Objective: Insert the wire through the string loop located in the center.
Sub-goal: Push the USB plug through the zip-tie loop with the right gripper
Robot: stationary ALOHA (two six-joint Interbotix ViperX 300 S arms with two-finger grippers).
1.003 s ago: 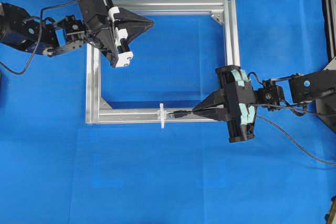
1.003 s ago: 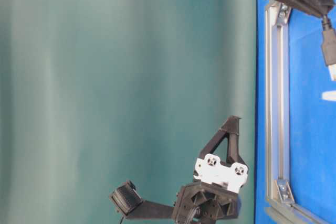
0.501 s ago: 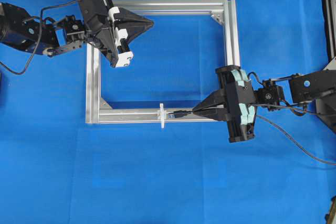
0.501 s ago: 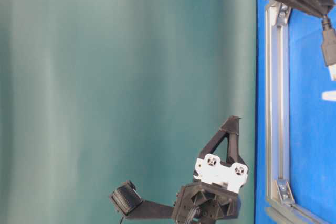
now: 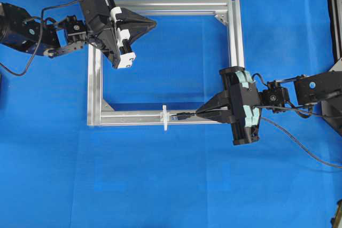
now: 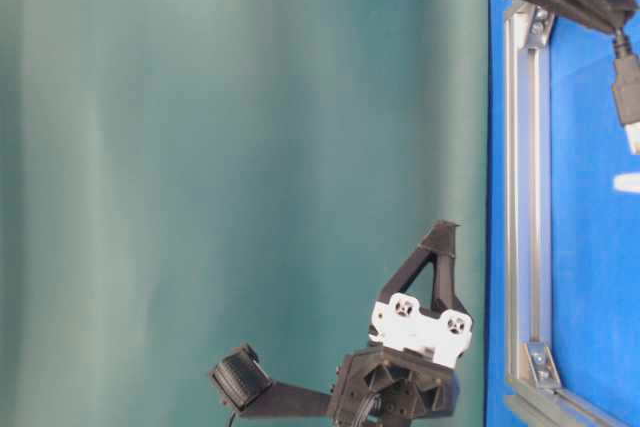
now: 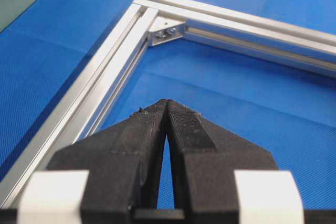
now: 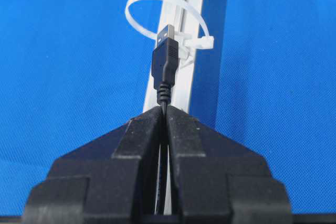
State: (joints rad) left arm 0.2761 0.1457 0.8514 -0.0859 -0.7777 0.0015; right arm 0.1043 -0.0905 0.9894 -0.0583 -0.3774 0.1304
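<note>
My right gripper [image 5: 199, 114] is shut on the wire [image 8: 165, 61], a black cable ending in a USB-like plug [image 5: 183, 115]. The plug juts out past the fingertips and points at the string loop [image 5: 165, 118], a small white tie standing on the front rail of the aluminium frame [image 5: 128, 118]. In the right wrist view the plug tip lies just short of the string loop [image 8: 137, 7]. The wire [image 5: 299, 141] trails off to the right. My left gripper [image 5: 154, 24] is shut on nothing, hovering over the frame's back left part. The left gripper [image 7: 166, 102] has its fingertips touching.
The silver rectangular frame [image 5: 235, 30] lies on a blue cloth. Its corner bracket [image 7: 167, 31] shows ahead of the left gripper. In the table-level view the left arm [image 6: 415, 347] hangs above the frame rail [image 6: 526, 197], and the plug [image 6: 628, 97] shows at the right edge.
</note>
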